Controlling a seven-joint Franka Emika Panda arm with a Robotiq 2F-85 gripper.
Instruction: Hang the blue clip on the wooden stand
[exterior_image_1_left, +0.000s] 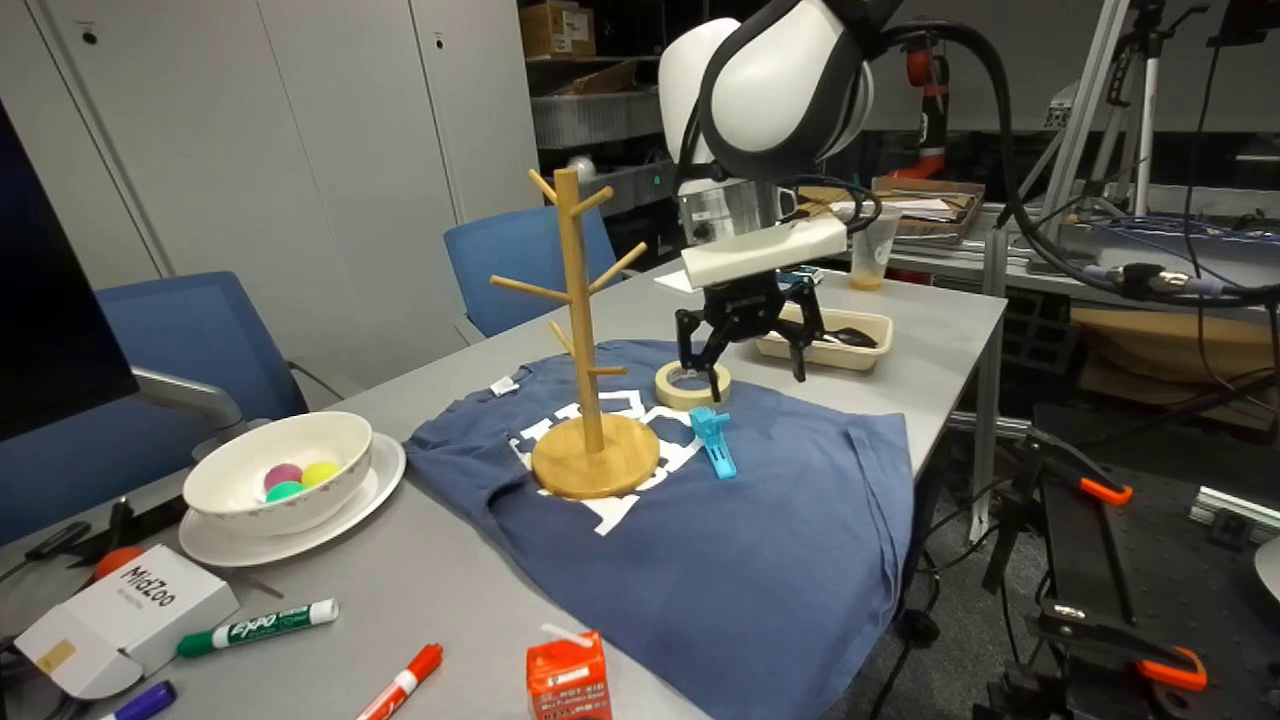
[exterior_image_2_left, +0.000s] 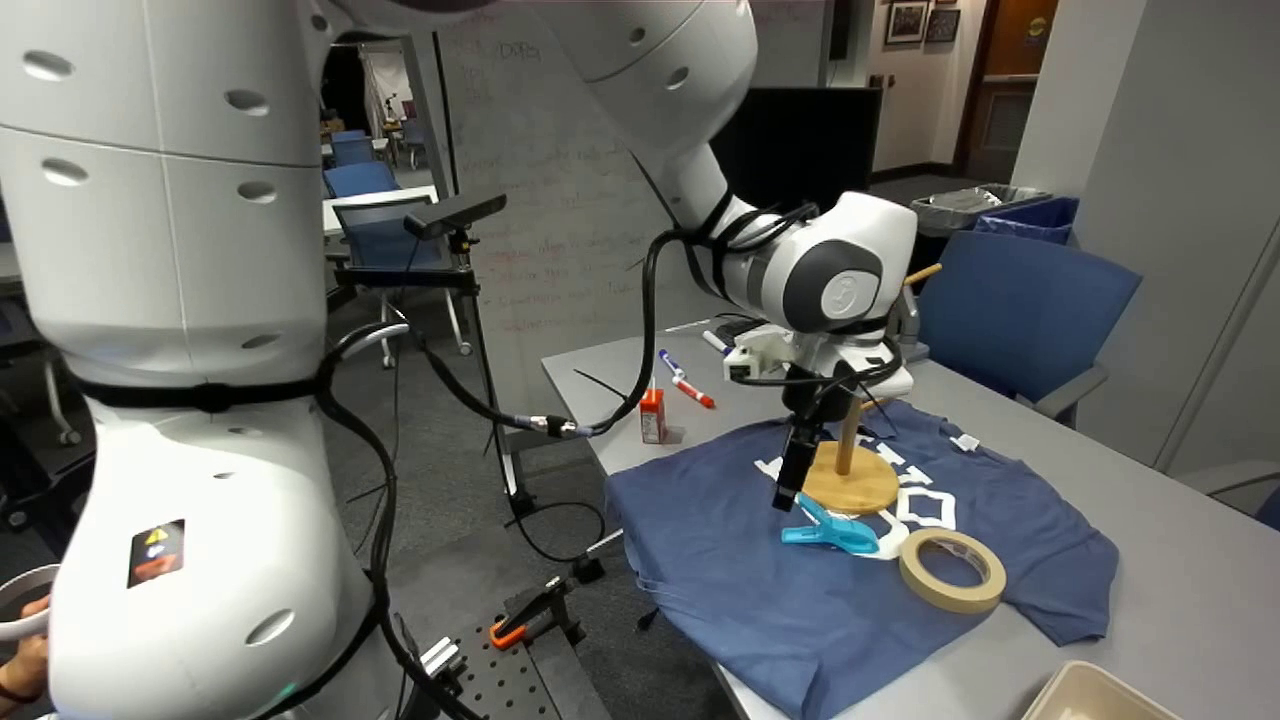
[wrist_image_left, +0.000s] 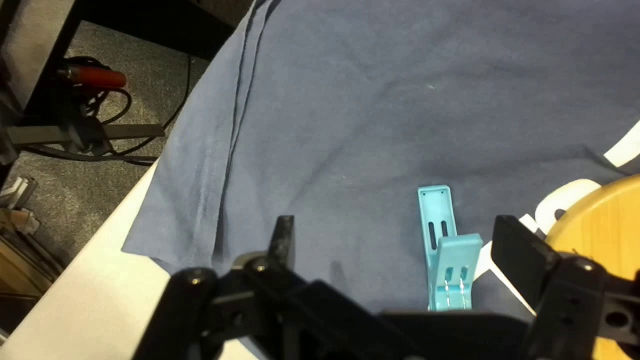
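Over a grey worktop (exterior_image_1_left: 450, 590), a white robot arm (exterior_image_1_left: 780, 105) bent low, black fingers (wrist_image_left: 520, 255) spread wide apart in the air above a white-lettered dark blue T-shirt (exterior_image_1_left: 740, 570). Lying on the shirt, lower than the fingers: a small bright blue clip (exterior_image_1_left: 716, 445), near the round base of a wooden stand (exterior_image_1_left: 582, 330) but apart from it. In the wrist view, framed by the two fingers and closer to the one on the stand's side, with glints of metal showing in its slots. Exact height of the fingers over the clip: hard to tell.

Standing upright on the same shirt: the stand, with a thin light-tan pole and short angled pegs jutting out at several heights. Also on the shirt, near the clip: a flat-lying roll of masking tape (exterior_image_1_left: 690, 398).

Farther along the worktop, a beige tray (exterior_image_1_left: 830, 354) holding a black utensil (exterior_image_1_left: 852, 337), and, near it, a clear plastic cup (exterior_image_1_left: 872, 245). At the opposite end, a white bowl (exterior_image_1_left: 225, 485) on a white plate (exterior_image_1_left: 390, 470), with pink, yellow and green balls (exterior_image_1_left: 283, 478) inside. Close by, a white box (exterior_image_1_left: 150, 605), a green marker (exterior_image_1_left: 258, 628), a purple marker (exterior_image_1_left: 147, 702), a red marker (exterior_image_1_left: 402, 682) and a small red drink carton (exterior_image_1_left: 570, 675). Alongside the worktop, blue chairs (exterior_image_1_left: 530, 260); behind them, pale cabinets (exterior_image_1_left: 330, 130).
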